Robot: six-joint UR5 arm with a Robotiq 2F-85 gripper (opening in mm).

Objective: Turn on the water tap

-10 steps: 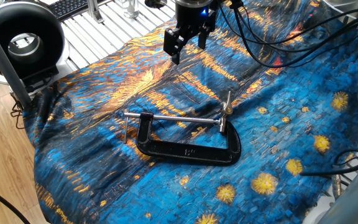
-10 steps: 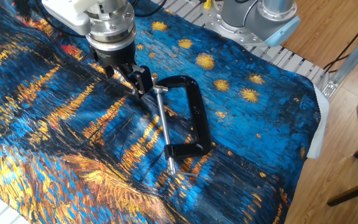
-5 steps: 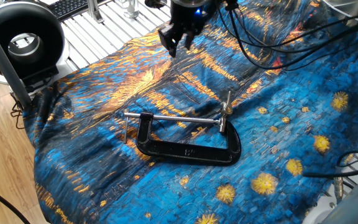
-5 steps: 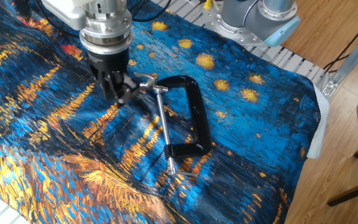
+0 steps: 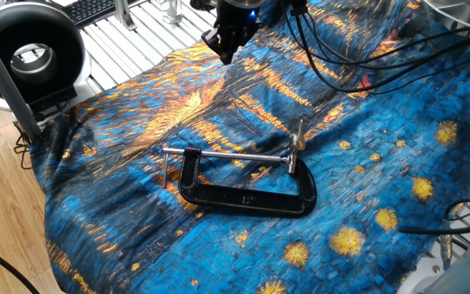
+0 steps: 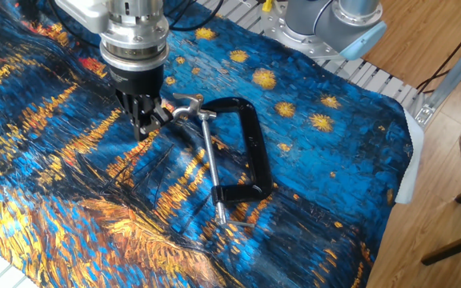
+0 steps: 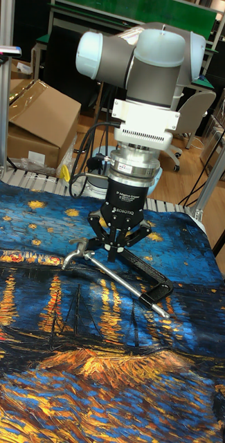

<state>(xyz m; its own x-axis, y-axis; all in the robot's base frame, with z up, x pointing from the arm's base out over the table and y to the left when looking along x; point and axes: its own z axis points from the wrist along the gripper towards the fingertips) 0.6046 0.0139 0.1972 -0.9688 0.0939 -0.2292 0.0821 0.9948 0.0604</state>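
Note:
The water tap (image 5: 298, 144) is a short silver crossbar with a brass hub. It ends the long silver screw of a black C-clamp (image 5: 247, 198) that lies flat on the blue-and-orange cloth. My gripper (image 5: 225, 51) hangs above the cloth on the far side of the tap, clear of it. In the other fixed view the gripper (image 6: 144, 128) hovers just left of the tap (image 6: 186, 106). In the tall view the gripper (image 7: 115, 255) looks shut, its tips meeting with nothing between them, right of the tap (image 7: 76, 256).
A black round device (image 5: 27, 49) and a keyboard (image 5: 96, 8) sit past the cloth's far left corner. Black cables (image 5: 341, 49) trail from the arm over the cloth. The robot base (image 6: 334, 20) stands at the table's edge. A cardboard box (image 7: 36, 118) is behind.
The gripper has turned about its own axis and drawn away from the tap. Its fingers stood apart a second ago and now look closed. The clamp has not moved.

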